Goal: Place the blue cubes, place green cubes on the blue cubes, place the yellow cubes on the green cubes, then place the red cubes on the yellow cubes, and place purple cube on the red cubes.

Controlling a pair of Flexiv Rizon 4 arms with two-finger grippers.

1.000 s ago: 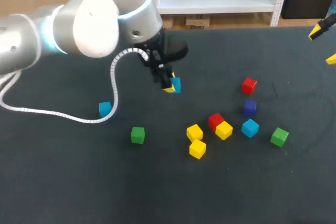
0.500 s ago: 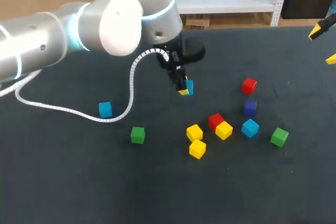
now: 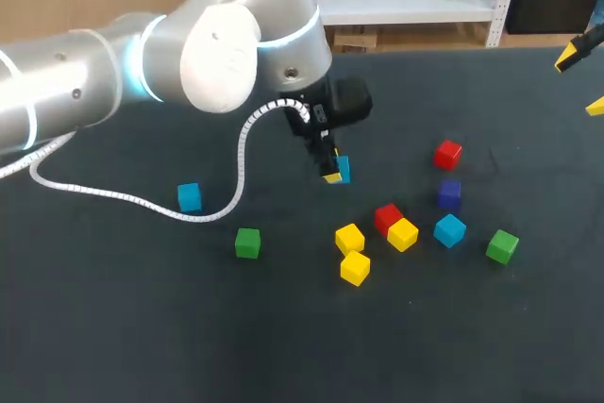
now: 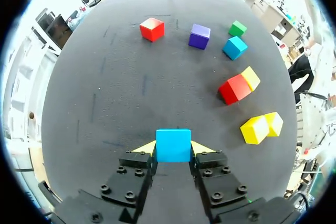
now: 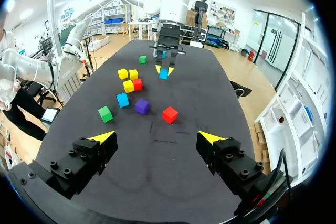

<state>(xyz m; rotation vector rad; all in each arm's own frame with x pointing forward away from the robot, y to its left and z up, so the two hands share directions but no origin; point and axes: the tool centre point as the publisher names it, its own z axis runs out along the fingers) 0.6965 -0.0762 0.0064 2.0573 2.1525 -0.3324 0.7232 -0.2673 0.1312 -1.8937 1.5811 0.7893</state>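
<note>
1. Dark table (image 3: pixel 142 327), cubes loose all over it; clock hours below read in the head view, dial centred on the held blue cube (image 3: pixel 342 169), 12 pointing away from the robot.
2. Out at 9 o'clock, well apart: left blue cube (image 3: pixel 190 197). At 8 o'clock: left green cube (image 3: pixel 247 243).
3. Straight down at 6 o'clock: two yellows, mid yellow (image 3: pixel 349 238) and near yellow (image 3: pixel 355 268), corner to corner.
4. Between 4 and 5 o'clock: near red cube (image 3: pixel 386 216) pressed against right yellow (image 3: pixel 403 234).
5. At 3 o'clock: far red cube (image 3: pixel 448 153). Just past it toward 4: purple cube (image 3: pixel 449 193), then right blue cube (image 3: pixel 450 230) and, farthest out, right green cube (image 3: pixel 502 245).
6. Left arm (image 3: pixel 85 73) in from 9 o'clock, big elbow high, wrist bent steeply down, white cable (image 3: pixel 142 203) looping over the table.
7. Left gripper (image 4: pixel 173 149) pointing down, jaws clamped on the held blue cube from both sides, low over the table near its middle; contact with the surface not clear.
8. Right gripper (image 5: pixel 156 137) parked out at 2 o'clock by the table's far right corner, jaws wide apart, nothing between them.
</note>
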